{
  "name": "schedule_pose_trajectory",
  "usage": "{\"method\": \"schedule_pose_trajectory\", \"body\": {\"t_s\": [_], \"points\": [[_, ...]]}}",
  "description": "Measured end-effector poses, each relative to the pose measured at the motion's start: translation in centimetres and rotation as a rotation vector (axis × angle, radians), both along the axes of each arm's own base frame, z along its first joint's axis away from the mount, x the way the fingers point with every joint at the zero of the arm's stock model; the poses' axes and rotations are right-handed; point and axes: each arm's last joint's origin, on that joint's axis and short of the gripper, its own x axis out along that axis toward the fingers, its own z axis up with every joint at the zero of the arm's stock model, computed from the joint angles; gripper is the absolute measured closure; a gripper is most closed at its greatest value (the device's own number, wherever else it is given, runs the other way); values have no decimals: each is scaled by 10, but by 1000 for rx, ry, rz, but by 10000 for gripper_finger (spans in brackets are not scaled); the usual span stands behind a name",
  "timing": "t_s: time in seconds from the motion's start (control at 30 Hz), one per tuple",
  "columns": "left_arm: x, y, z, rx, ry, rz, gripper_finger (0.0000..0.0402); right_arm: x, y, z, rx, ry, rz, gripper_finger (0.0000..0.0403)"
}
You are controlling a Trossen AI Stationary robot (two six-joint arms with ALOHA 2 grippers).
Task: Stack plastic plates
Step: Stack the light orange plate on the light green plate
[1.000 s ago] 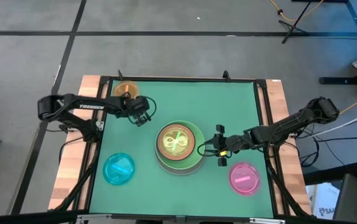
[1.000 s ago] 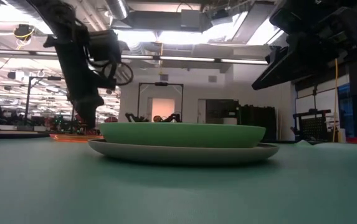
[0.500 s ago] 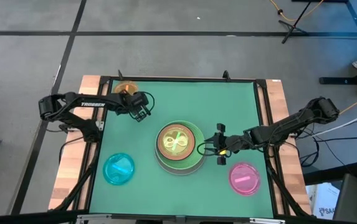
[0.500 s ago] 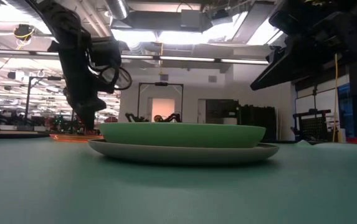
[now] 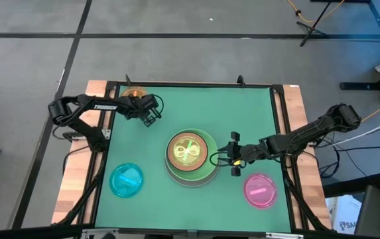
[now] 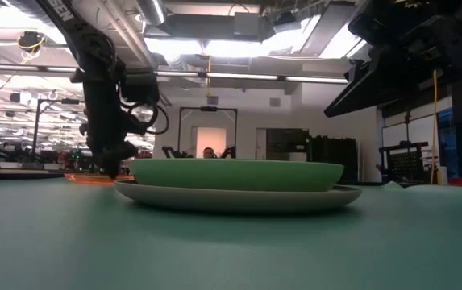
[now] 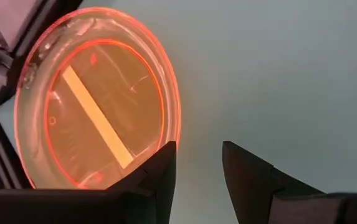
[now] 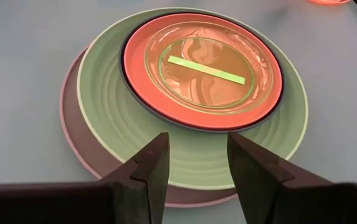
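High view first, from the near edge of the green table [image 5: 256, 113] outward: a small cyan plate [image 5: 126, 180] lies near the left front, well apart from a small pink plate [image 5: 260, 190] at the right front. Farther in, around the table's middle, sits the stack [image 5: 191, 157]: a large grey-white plate [image 8: 78, 155] at the bottom, a light green plate [image 8: 103, 106] on it, then a dark green plate of which only a thin dark rim shows, a salmon plate [image 8: 134, 68] and a small translucent green plate [image 8: 206, 68] on top. The right claw [image 5: 233, 155] hangs just beside the stack's right edge, its fingers [image 8: 147, 171] apart and empty, pointing toward the stack. Farthest off, at the far left corner, the small orange plate [image 5: 134, 94] lies flat on the table. The left claw [image 5: 152, 114] is low over the table just beside that plate, on the side nearer the stack; its fingers [image 7: 162, 168] are parted with nothing between them, and in the left wrist view one finger overlaps the orange rim [image 7: 172, 112].
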Motion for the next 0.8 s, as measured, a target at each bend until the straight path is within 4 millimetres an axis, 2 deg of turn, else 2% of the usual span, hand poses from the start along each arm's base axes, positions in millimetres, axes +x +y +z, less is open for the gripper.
{"method": "schedule_pose_trajectory", "body": {"t_s": [0.3,0.5,0.63,0.8], "points": [[0,17,-15,12,37,17,278,0,0,0,0,0,0,251],[0,19,-18,24,48,26,281,0,0,0,0,0,0,251],[0,19,-18,32,54,29,303,0,0,0,0,0,0,251],[0,19,-19,17,48,25,351,0,0,0,0,0,0,251]]}}
